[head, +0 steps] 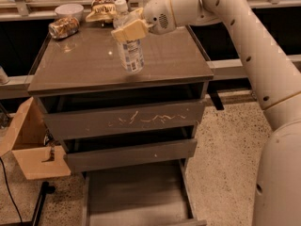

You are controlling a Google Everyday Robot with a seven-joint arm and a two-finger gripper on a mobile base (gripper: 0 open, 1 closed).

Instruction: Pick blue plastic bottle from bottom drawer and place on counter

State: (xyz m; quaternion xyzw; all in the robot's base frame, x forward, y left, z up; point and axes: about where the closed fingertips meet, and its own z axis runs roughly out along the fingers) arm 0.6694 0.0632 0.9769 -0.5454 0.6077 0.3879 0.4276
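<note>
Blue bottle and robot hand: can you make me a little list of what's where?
blue plastic bottle: held upright just above the counter, white cap on
counter: shiny cabinet top
gripper: at the bottle's upper part, above the counter
bottom drawer: pulled open
crushed can: lying at the counter's back left corner
white bowl: behind the can
</note>
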